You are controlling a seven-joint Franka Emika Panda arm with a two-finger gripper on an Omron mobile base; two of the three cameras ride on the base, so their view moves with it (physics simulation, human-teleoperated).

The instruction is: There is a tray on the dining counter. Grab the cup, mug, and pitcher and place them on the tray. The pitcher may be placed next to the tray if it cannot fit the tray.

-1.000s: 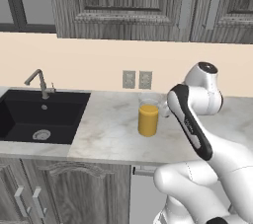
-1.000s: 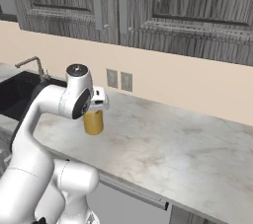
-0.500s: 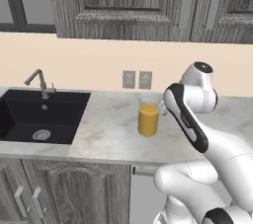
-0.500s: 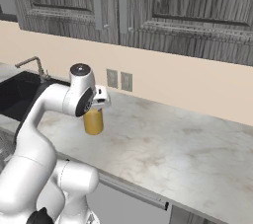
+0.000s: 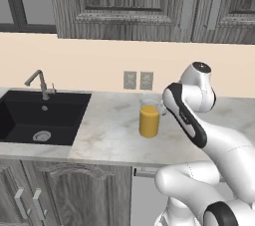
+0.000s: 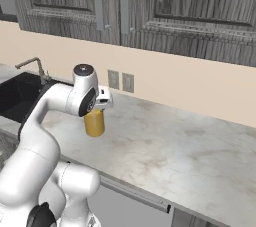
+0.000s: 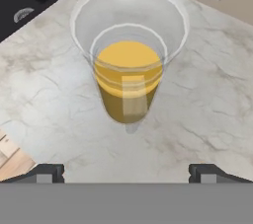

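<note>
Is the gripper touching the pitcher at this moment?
Apart. In the hand view the gripper is open, its fingertips low at either side, with bare marble between them and the pitcher.

Bare marble table (image 5: 114, 135) all round pitcher (image 5: 149, 119), so approach is free from sides & above. Sink (image 5: 40, 118) well off to left; wall w/ outlets (image 5: 138, 80) close behind pitcher.
</note>
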